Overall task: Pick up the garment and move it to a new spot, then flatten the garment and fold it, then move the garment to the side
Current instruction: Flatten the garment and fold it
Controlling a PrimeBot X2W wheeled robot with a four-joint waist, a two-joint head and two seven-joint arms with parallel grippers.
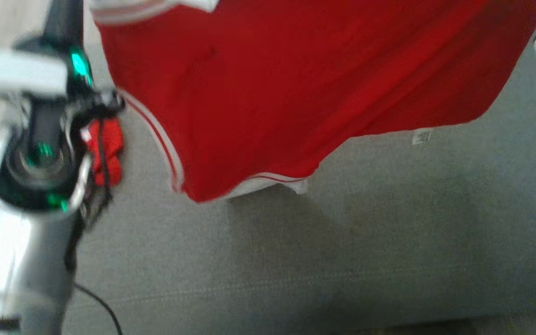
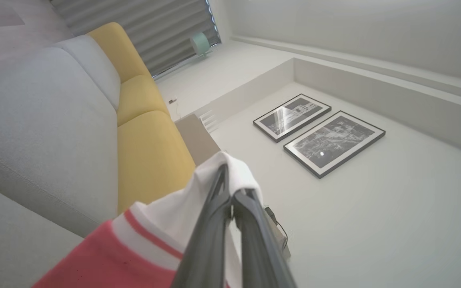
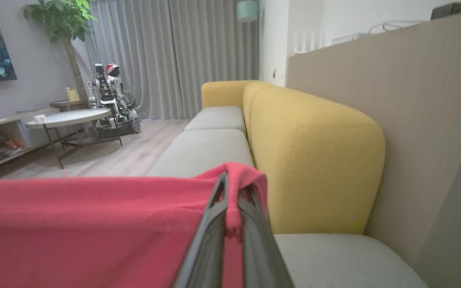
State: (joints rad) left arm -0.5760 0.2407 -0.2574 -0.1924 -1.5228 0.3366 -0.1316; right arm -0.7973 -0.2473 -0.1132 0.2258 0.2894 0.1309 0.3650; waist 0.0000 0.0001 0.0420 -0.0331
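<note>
Garment (image 1: 296,83) hangs stretched crosswise above grey sofa (image 1: 296,260).

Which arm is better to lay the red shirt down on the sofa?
Probably right: the right fingers, shut on the red garment, point level over the grey seat. The left fingers tilt toward the wall.
</note>
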